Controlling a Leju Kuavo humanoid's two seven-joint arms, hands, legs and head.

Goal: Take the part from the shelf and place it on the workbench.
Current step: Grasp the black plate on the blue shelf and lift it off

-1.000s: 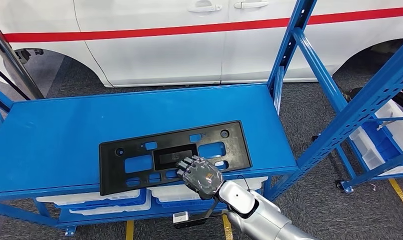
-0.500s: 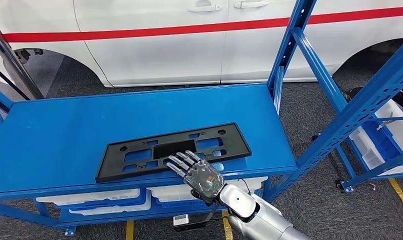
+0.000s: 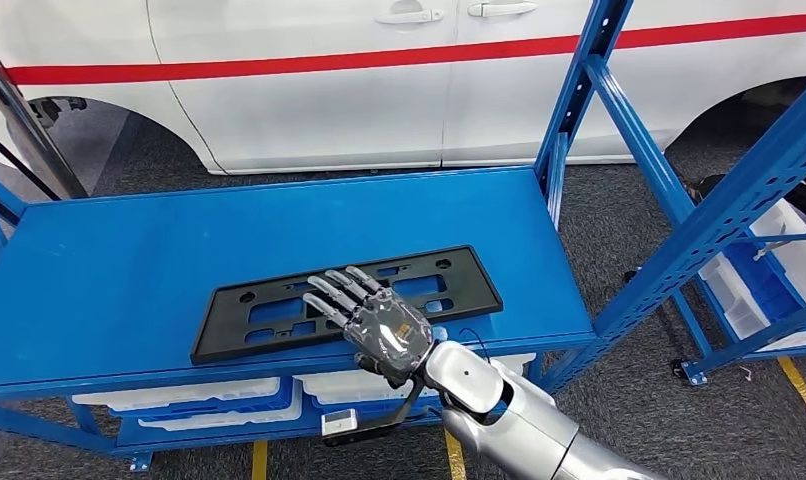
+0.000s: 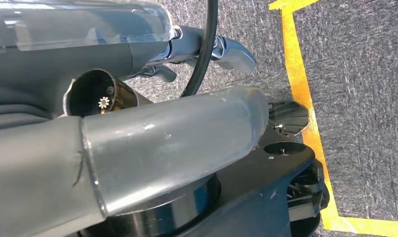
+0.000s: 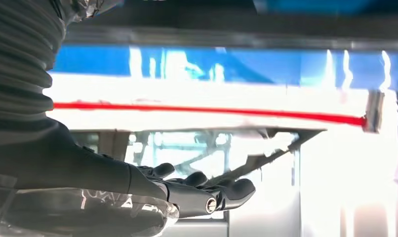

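A flat black plastic part, long and rectangular with rounded holes and squared cut-outs, is laid on the smooth blue metal bench, near its front edge. Blue is seen through the openings. The part's near middle is covered by the right hand, which is held over it with fingers spread and straight, gripping nothing. Whether the fingertips touch the part cannot be told from the head view. The hand's back is clear and glossy, with dark works beneath, and it is joined to a rounded silver arm.

In the right wrist view the hand is seen edge-on, dark and flat, against a glare in which the part is hard to make out.

White bins under the bench are partly hidden by its front rail. A white car with a red stripe is cut off at the top. Perforated blue uprights stand at the right.

The left hand's state cannot be told: the left wrist view is blocked by grey housing over grey carpet with yellow tape.
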